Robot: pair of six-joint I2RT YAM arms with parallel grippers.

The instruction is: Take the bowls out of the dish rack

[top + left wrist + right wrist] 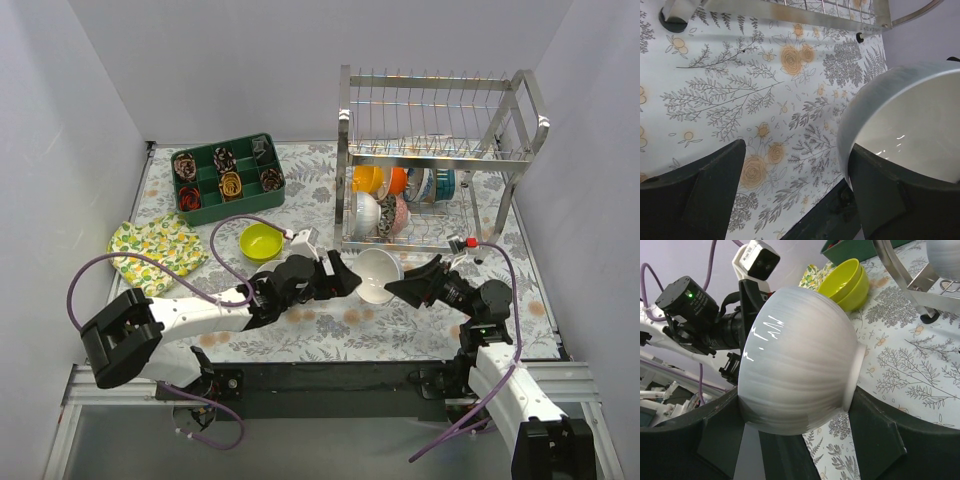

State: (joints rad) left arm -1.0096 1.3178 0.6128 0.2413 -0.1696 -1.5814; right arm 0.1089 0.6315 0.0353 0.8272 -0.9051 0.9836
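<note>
Grips a white bowl [377, 275] in the jaws of the right gripper [400, 283], tipped on its side over the counter [330, 330], just in front of the dish rack [440, 160]. Holds the jaws of the left gripper [345, 275] spread wide at the bowl's opposite side, with one finger [890, 200] at the rim. Shows more bowls [395, 200] upright in the rack's lower tier, plus stacked lime-green bowls [261, 241] on the counter further left

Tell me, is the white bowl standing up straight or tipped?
Tipped. In the right wrist view the white bowl lies on its side in the air, its foot ring pointing right, not down.
</note>
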